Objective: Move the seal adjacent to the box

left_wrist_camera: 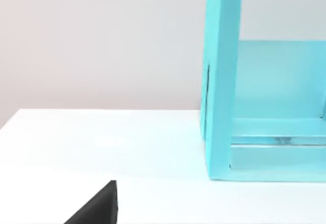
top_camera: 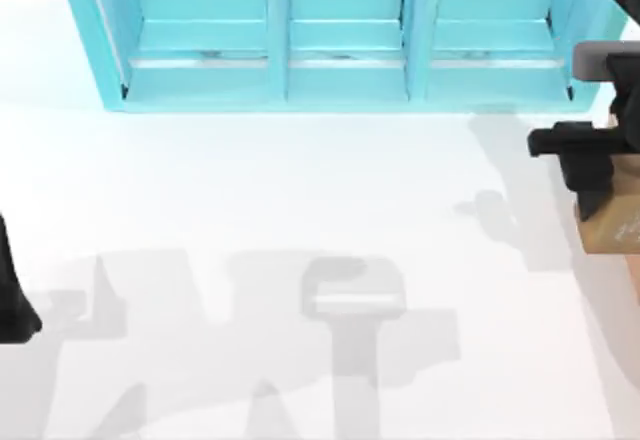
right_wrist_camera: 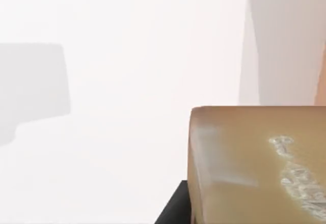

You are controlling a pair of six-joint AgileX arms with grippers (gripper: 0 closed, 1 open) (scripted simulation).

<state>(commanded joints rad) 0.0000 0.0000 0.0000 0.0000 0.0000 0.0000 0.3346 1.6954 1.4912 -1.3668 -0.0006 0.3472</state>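
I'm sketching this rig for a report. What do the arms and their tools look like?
The right arm's tool is matt black and blocky, with a flat crossbar body and a dark finger pointing down; a grey rounded housing sits above it. The left arm appears as a plain black tapering form at the table's left edge. No cables or markings are visible.

Right gripper [top_camera: 592, 200] at table's right edge, left arm parked left
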